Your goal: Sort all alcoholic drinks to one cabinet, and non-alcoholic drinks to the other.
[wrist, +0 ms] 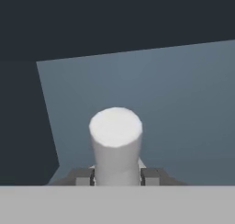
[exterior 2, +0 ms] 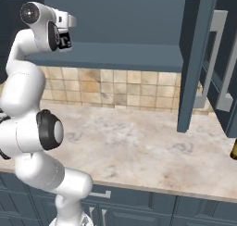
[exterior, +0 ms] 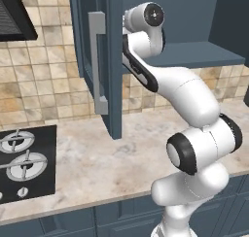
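My gripper (wrist: 117, 176) is shut on the pale cream-white can (wrist: 115, 136), which stands upright between the two fingertips. The can is inside an open wall cabinet, just over its flat slate-blue shelf (wrist: 183, 103), near the shelf's left inner wall. In the base views the arm reaches up into that cabinet (exterior: 204, 54) (exterior 2: 115, 53) with the hand at the shelf's left end. Part of a brown beer bottle (exterior 2: 234, 151) stands on the counter at the far right edge. The other drinks are out of view.
The cabinet's open door (exterior: 114, 61) (exterior 2: 194, 58) with its grey bar handle (exterior: 98, 61) hangs beside the arm. A marble counter (exterior: 97, 163) runs below, with a gas hob (exterior: 24, 163) at the left and a range hood (exterior: 14, 17) above it.
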You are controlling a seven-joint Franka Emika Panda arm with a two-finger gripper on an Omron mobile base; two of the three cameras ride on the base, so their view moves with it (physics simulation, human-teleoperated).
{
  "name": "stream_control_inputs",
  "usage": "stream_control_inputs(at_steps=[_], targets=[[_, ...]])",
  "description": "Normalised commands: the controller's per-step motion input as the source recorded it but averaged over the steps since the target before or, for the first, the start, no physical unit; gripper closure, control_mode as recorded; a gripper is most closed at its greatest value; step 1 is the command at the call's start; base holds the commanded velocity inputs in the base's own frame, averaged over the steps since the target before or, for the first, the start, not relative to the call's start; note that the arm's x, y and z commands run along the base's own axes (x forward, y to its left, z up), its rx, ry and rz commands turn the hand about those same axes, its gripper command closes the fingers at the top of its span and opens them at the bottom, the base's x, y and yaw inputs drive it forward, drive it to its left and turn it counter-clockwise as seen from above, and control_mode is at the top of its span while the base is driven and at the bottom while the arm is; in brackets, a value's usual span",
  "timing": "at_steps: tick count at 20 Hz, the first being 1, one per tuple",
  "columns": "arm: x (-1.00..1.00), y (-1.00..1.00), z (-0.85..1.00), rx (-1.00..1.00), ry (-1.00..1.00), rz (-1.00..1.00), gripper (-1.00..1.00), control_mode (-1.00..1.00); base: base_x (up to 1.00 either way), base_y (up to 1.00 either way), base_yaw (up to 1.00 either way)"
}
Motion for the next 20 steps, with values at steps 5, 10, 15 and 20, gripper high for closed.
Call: stream_control_inputs(at_steps=[5, 10, 15, 20], targets=[[0.24, 0.06, 0.0, 0.0, 0.0, 0.0, -1.0, -1.0, 0.0, 0.0, 0.0], [0.02, 0.0, 0.0, 0.0, 0.0, 0.0, -1.0, -1.0, 0.0, 0.0, 0.0], [0.05, 0.0, 0.0, 0.0, 0.0, 0.0, -1.0, -1.0, 0.0, 0.0, 0.0], [-0.34, 0.0, 0.0, 0.0, -0.02, 0.0, -1.0, -1.0, 0.0, 0.0, 0.0]])
